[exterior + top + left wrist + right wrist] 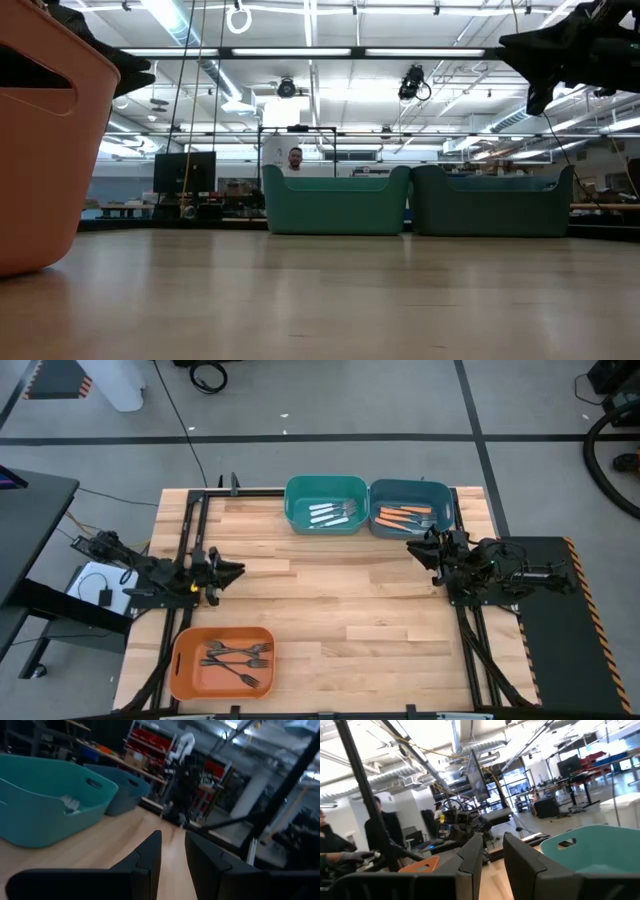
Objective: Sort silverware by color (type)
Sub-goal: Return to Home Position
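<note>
Four white forks (332,513), four orange forks (405,517), four black forks (240,653); claws (236,569) (413,546) barely ajar, empty.

Lay open across the whole middle of the counter (330,590), bare wood between the left gripper (235,569) and the right gripper (412,547). Was blocked along the far edge by the green bin (325,503) and blue bin (411,506), side by side. Was blocked at the near left corner by the orange bin (222,660). Stayed passable along the near right side.
</note>
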`<state>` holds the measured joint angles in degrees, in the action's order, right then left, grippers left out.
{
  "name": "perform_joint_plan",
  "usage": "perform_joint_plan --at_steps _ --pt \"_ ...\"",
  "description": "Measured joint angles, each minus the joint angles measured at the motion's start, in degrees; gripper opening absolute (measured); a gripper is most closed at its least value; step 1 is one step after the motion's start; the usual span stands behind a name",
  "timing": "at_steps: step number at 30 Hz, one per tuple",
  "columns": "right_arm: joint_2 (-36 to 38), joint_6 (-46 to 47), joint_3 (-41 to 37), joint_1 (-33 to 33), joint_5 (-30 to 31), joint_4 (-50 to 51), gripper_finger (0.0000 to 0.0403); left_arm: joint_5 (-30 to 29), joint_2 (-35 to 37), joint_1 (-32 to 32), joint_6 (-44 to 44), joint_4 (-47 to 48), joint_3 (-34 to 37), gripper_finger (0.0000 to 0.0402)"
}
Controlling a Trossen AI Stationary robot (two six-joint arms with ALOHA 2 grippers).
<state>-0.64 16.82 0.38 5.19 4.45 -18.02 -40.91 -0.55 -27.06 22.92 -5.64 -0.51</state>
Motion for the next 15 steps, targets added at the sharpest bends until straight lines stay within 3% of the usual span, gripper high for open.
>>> perform_joint_plan --at_steps 15 --pt "0.5 0.0 0.0 1.4 0.1 0.1 0.0084 0.0 0.5 5.5 -0.1 0.0 0.0 0.0096"
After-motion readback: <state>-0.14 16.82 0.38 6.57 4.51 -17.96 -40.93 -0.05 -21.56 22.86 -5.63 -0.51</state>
